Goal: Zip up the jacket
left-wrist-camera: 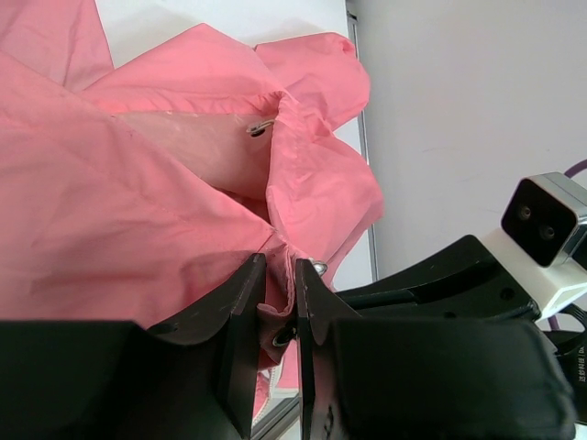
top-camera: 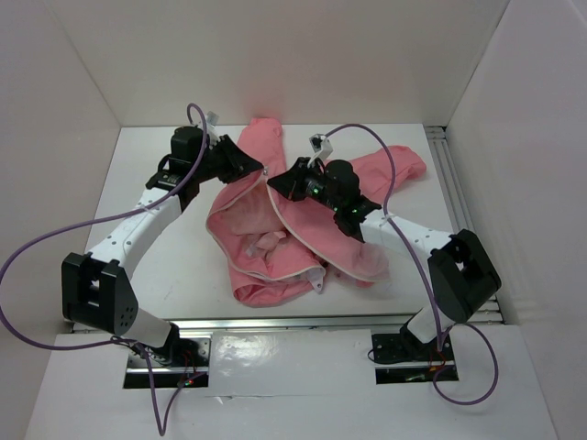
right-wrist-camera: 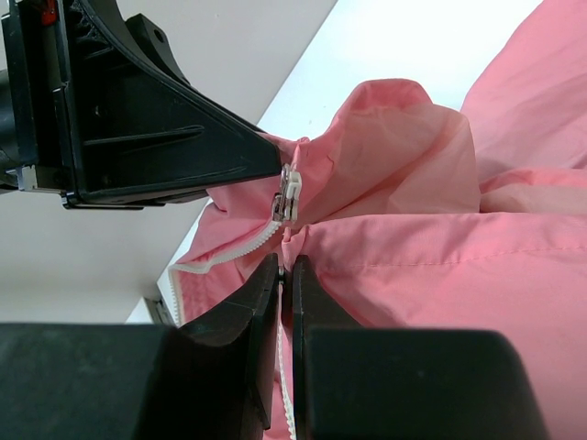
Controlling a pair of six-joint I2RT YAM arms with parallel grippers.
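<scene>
Both the left pincer [left-wrist-camera: 278, 302] and the right pincer [right-wrist-camera: 284, 284] are clamped nearly shut on fabric beside the slider [right-wrist-camera: 288, 194] at the 12 o'clock end of the jacket [top-camera: 275, 247], which lies open at mid-surface [top-camera: 174, 257], so nearly all the zipping looks left to do.

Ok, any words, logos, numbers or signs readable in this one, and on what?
None can be read.
The jacket shows no print or brand label in any view.
The zipper slider bears no legible marking.
The left tool and right tool are plain black.
</scene>
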